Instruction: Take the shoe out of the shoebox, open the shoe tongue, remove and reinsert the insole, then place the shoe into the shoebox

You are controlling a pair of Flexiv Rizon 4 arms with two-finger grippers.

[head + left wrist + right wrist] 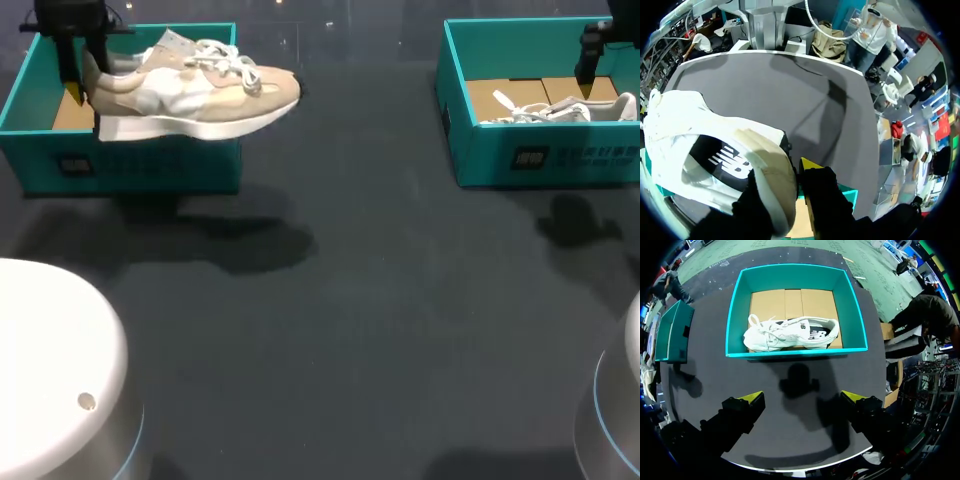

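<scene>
On the worktop (pixel 380 300), the left shoebox (pixel 130 165) is sitting under the shoe (pixel 200 95), which is hanging level, the left jaws pinching its heel; the right jaws are hanging spread wide. Advisable: keeping the sole flat while lowering onto bare worktop.

Two shoes: a beige shoe (pixel 200 90) at the upper left of the frame and a white shoe (pixel 560 110) at the upper right. Two teal boxes: the left box (pixel 130 165) and the right box (pixel 545 160). Two grippers: the left gripper (pixel 82 85) and the right gripper (pixel 807 399). One table (pixel 380 300).
</scene>
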